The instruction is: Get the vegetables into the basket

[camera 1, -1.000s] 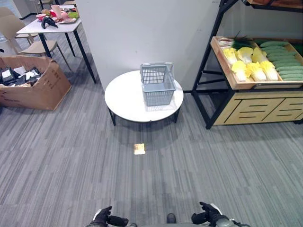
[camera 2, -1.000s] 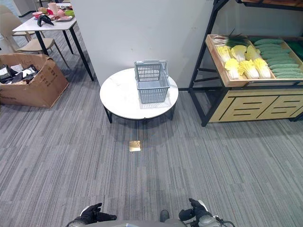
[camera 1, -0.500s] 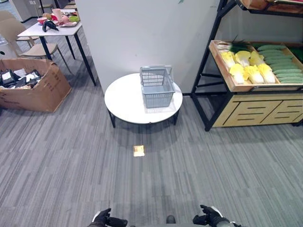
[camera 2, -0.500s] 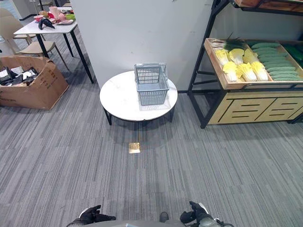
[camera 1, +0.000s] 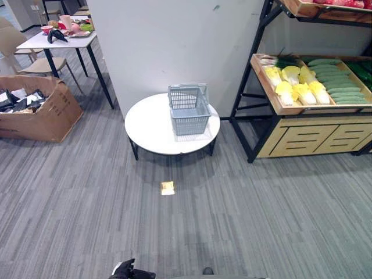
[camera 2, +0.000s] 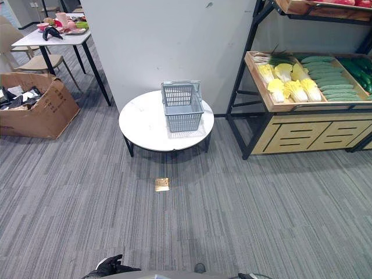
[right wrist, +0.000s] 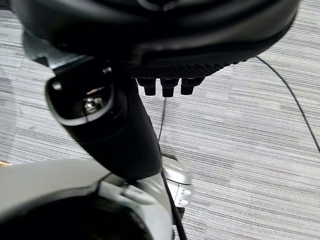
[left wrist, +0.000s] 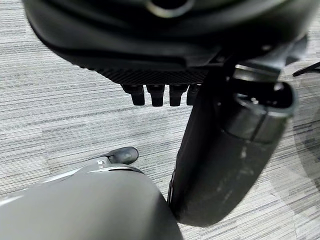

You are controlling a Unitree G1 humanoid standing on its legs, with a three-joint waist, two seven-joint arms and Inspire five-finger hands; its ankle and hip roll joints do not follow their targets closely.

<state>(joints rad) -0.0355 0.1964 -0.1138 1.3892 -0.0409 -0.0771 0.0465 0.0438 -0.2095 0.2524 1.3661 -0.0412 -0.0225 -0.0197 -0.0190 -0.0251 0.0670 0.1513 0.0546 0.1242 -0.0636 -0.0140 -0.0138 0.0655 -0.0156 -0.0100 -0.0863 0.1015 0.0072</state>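
The yellow-white cabbages (camera 1: pixel 297 86) and long green cucumbers (camera 1: pixel 338 82) lie in a slanted wooden crate (camera 1: pixel 273 100) on the black-framed shelf, well apart from the grey plastic mesh basket (camera 1: pixel 189 108). The basket stands with nothing in it on the round white low table (camera 1: pixel 152 127), towards the table's shelf side. A brown cardboard box (camera 1: pixel 42 113) sits on the grey carpet far left. The robot's left hand (left wrist: pixel 165 60) and right hand (right wrist: pixel 165 55) hang low over the carpet, fingers spread, holding nothing.

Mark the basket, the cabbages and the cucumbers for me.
basket (camera 1: pixel 190 113), left eye view, front wall.
cabbages (camera 1: pixel 295 87), left eye view, middle of the yellow cluster.
cucumbers (camera 1: pixel 332 78), left eye view, middle of the green stack.
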